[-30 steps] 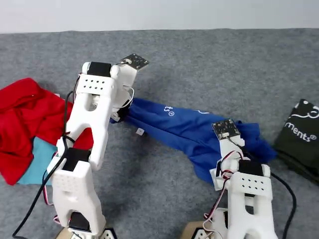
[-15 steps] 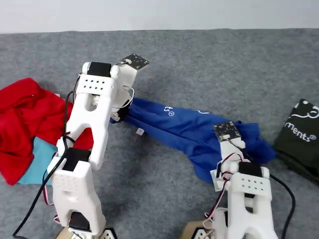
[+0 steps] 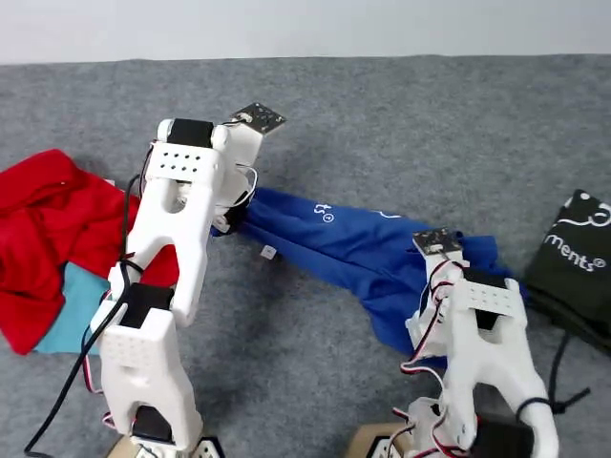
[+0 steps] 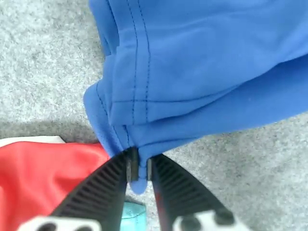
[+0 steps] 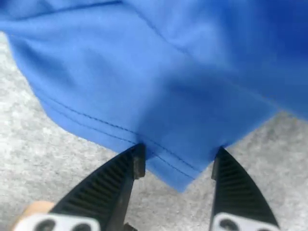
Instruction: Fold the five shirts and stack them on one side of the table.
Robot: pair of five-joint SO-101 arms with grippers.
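Observation:
A blue shirt (image 3: 344, 243) lies bunched in a long strip across the middle of the grey table (image 3: 401, 124). My left gripper (image 4: 138, 166) is shut on a corner of the blue shirt (image 4: 192, 62) at its left end, close to the red shirt (image 4: 43, 168). My right gripper (image 5: 178, 161) is open, its fingers standing either side of the hem of the blue shirt (image 5: 159, 72) at the near right end. Crumpled at the table's left is the red shirt (image 3: 52, 219), lying over a teal shirt (image 3: 72, 310).
A dark folded shirt (image 3: 573, 258) with white print lies at the right edge. The far strip of the table is bare grey felt. Both arm bases stand at the near edge.
The right arm has leaned forward over the near right end of the blue shirt. The left arm and the shirts have kept still.

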